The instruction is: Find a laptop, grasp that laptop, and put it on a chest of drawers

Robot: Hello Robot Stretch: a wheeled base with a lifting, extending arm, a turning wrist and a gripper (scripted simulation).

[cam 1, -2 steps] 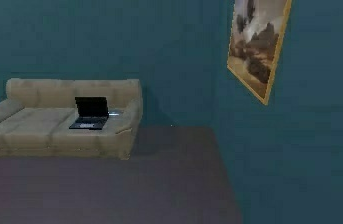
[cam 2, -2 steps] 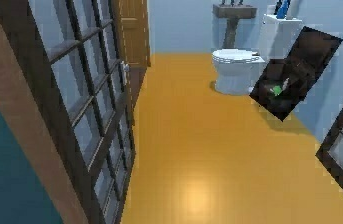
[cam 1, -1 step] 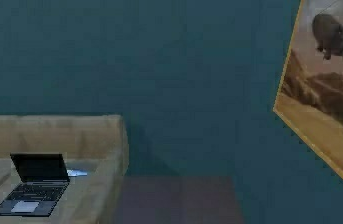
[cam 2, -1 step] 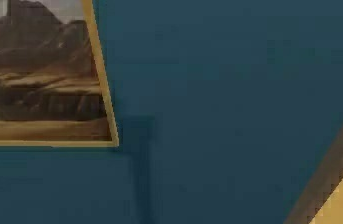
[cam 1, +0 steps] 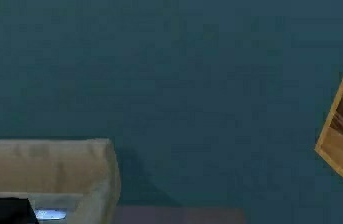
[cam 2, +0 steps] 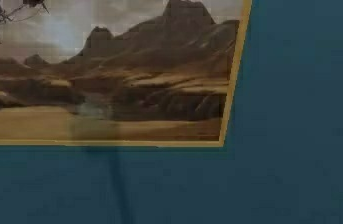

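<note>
Teal wall [cam 1: 199, 90] is standing close ahead, so driving on is risking a bump. A dark flat shape [cam 1: 4, 210] with a pale blue glint, possibly the laptop, is lying at the forward view's bottom left by a beige cushioned seat [cam 1: 49, 165]; turning away is risking losing it. I cannot tell the fingers' state, nor where that shape is lying relative to them.

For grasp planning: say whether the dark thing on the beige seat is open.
Cannot tell: the dark thing is cropped at the bottom edge.
</note>
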